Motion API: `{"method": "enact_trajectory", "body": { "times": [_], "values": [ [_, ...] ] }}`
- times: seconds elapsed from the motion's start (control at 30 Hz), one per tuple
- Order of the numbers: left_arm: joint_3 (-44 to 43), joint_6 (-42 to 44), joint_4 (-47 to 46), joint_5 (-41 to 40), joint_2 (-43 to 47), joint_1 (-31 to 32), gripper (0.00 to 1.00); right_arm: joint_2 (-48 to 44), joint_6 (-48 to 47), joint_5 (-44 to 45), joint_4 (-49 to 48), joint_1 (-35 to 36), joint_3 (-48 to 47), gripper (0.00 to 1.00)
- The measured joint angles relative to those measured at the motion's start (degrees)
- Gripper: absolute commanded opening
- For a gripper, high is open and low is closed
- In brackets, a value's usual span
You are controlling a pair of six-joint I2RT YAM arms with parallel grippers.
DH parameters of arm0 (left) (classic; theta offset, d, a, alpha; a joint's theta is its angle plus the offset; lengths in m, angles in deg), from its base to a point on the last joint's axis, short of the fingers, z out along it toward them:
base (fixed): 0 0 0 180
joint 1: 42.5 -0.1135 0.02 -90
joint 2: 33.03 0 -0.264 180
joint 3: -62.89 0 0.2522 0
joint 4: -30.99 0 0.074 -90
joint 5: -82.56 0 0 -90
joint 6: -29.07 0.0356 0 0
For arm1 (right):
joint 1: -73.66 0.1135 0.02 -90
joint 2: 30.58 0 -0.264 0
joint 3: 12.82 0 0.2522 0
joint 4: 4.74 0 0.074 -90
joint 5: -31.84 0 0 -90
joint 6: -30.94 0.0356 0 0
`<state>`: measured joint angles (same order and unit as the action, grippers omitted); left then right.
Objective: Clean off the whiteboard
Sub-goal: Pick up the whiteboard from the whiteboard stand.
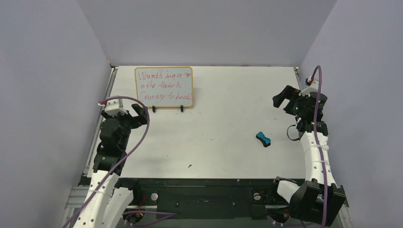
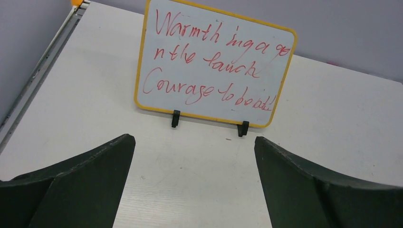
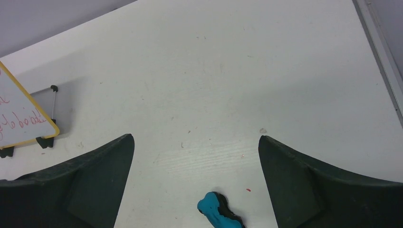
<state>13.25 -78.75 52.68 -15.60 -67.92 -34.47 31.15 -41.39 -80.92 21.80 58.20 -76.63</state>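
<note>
Red ink: three handwritten lines are being carried across the whole whiteboard (image 2: 214, 66); no wiped patch is being shown.
Progress: judged to be at the very start; nothing is being seen erased, and the eraser (image 1: 263, 139) is not yet picked up.
Left to do: the eraser is to be grasped and brought to the board, and all three lines are to be rubbed off.
Whiteboard place: upper left of the top view, at the far edge of the table (image 1: 228, 123), being propped nearly upright and leaning back a little.
Whiteboard make: a flat rectangle with rounded corners, a glossy white face and a thin yellow frame.
Stand (image 2: 176, 118): two small black feet are being shown under the lower edge, and a thin wire leg behind it in the right wrist view.
Eraser make: small, blue and bone-shaped with a dark underside, lying flat right of centre in the top view, well apart from the board.
Left claw (image 1: 134, 115): being held wide and empty near the board's lower left corner, facing the writing.
Right claw (image 1: 285, 101): being held wide and empty at the right edge of the top view, with the eraser at the bottom of its wrist view.
Table surface: matte white and faintly grained, with a few small specks.
</note>
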Motion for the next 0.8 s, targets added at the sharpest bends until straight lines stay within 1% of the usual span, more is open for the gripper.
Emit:
{"method": "enact_trajectory", "body": {
  "times": [0.13,0.23,0.4,0.47,0.57,0.67,0.8],
  "values": [
    [0.00,0.02,-0.02,0.76,0.07,0.02,0.97,0.22,-1.27,-2.45,-0.26,0.07,0.00,1.00],
    [0.00,0.02,0.00,1.01,0.07,0.13,0.97,0.31,-5.40,-5.66,-0.28,1.73,0.07,1.00],
    [0.00,0.04,0.00,1.18,0.04,0.50,0.97,0.35,-15.02,-9.53,0.98,9.62,0.07,1.00],
    [0.00,0.04,0.00,1.42,-0.09,0.57,0.97,1.62,-20.46,-9.16,3.69,14.78,-0.96,1.00],
    [0.00,0.09,0.00,1.81,-0.70,0.57,0.97,8.81,-28.50,-6.14,10.54,24.72,-7.63,1.00],
    [0.00,0.28,0.17,1.99,-1.40,0.68,0.97,19.34,-35.36,-3.04,17.94,32.92,-18.58,1.00],
    [0.00,0.70,0.48,1.97,-1.57,0.68,0.97,33.00,-40.76,-2.62,23.65,39.60,-30.42,1.00]
  ]
}}
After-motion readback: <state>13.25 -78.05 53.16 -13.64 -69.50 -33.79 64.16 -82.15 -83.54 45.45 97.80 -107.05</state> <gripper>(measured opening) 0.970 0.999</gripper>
